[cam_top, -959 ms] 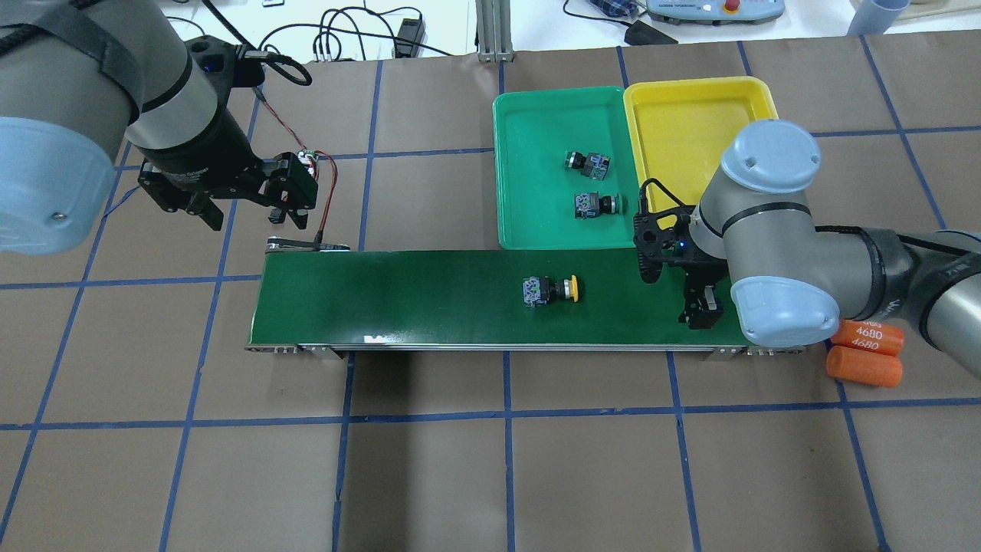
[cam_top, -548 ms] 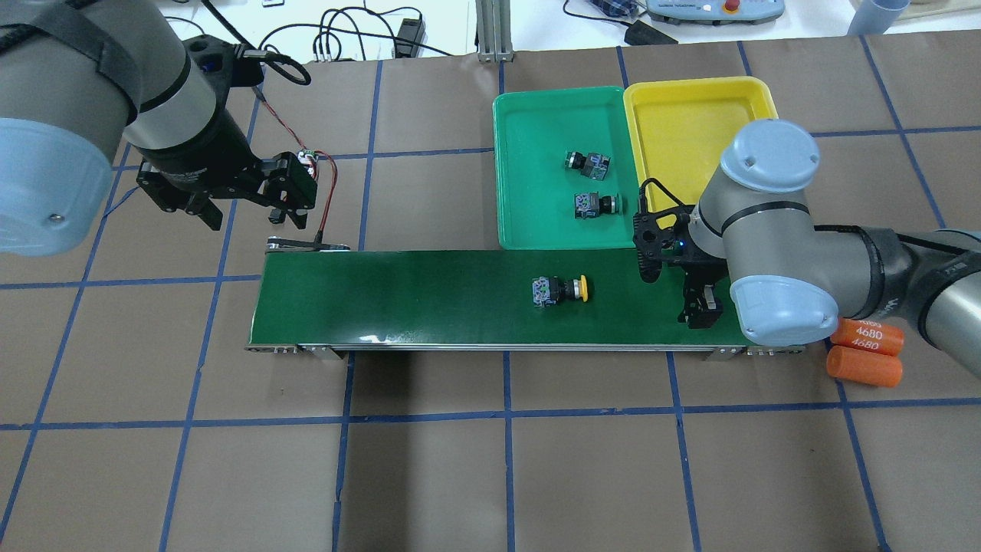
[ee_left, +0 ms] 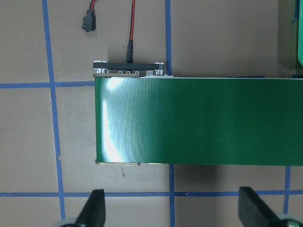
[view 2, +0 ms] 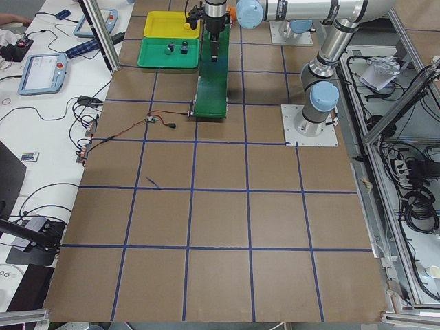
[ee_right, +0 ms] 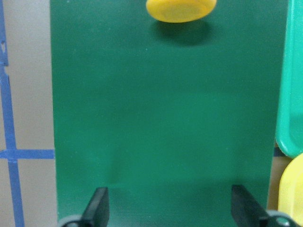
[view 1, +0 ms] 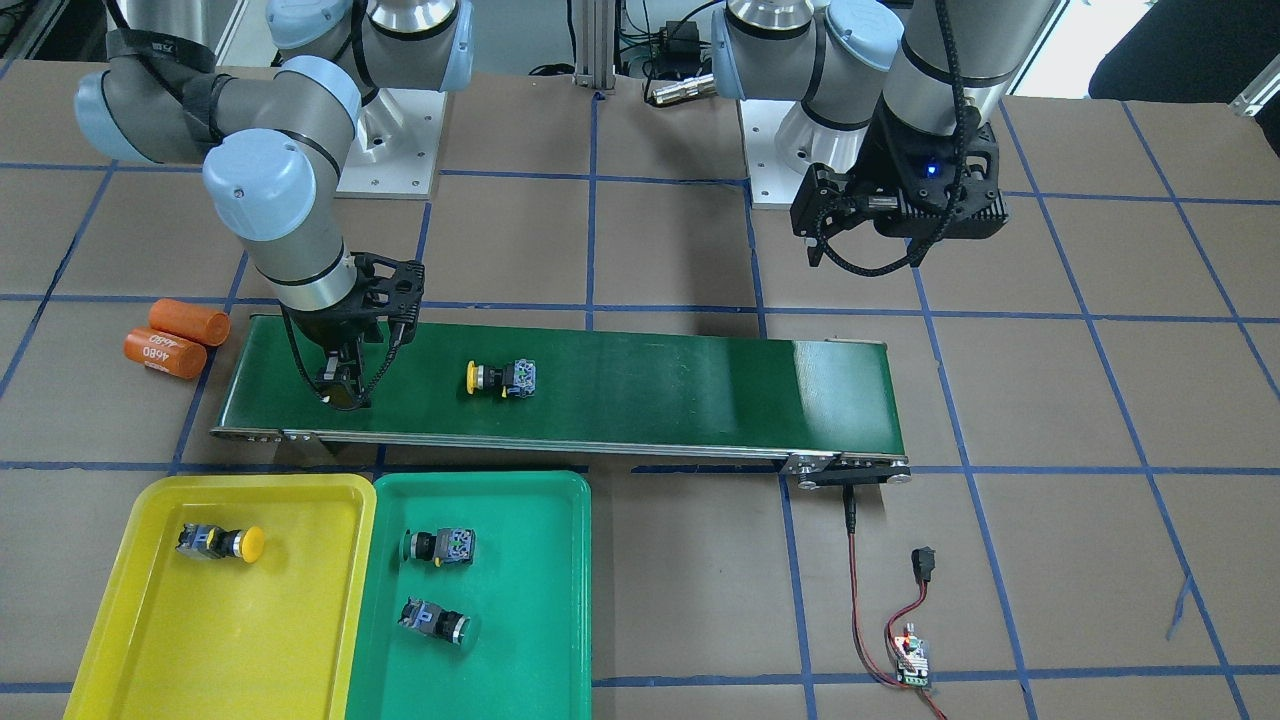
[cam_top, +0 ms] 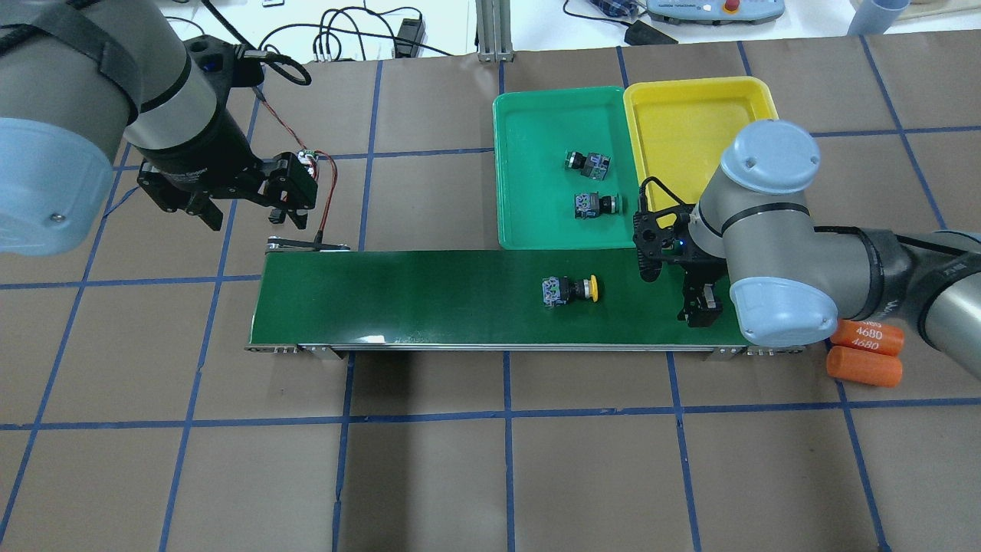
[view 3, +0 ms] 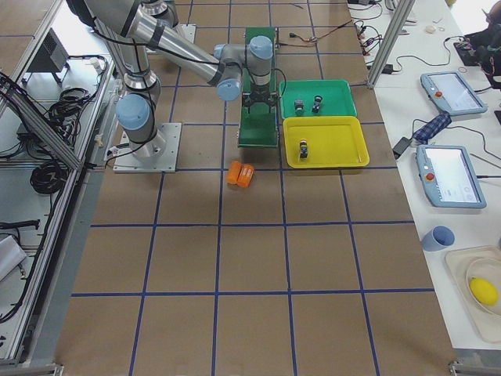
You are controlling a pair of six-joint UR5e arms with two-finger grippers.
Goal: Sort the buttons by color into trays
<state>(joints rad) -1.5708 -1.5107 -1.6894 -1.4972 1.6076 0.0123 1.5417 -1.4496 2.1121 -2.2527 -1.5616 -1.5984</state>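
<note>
Seen from the front-facing camera, two shallow trays are set side by side with their rims touching, at 4 to 6 o'clock from the left end of a long dark green conveyor belt (view 1: 680, 385).

The yellow tray (view 1: 220, 640) is on the left. One yellow-capped button (view 1: 218, 542) is held in it, laid on its side at 12 o'clock from the tray's middle, with its cap turned to 3 o'clock.

The green tray (view 1: 530, 600) is on the right. Two green-capped buttons are held in it, both on their sides. One (view 1: 440, 546) is placed at 11 o'clock from the tray's middle, cap turned to 9 o'clock. The other (view 1: 435, 621) is placed at 8 o'clock, cap turned to about 4 o'clock.

A further yellow-capped button (view 1: 502, 378) is laid on the belt, outside both trays, with its cap turned to 9 o'clock.

The right gripper (view 1: 340, 392) is poised low over the belt's left end, at 9 o'clock from that button, near it but apart. In the right wrist view its fingers are spread wide with only bare belt between them, and the yellow cap is seen at 12 o'clock.

The left gripper (ee_left: 173, 203) is held above the brown table off the belt's opposite end. Its fingers are also spread wide, and nothing is gripped.

Two orange cylinders (view 1: 178, 338) are laid together at 9 o'clock from the belt's left end.
</note>
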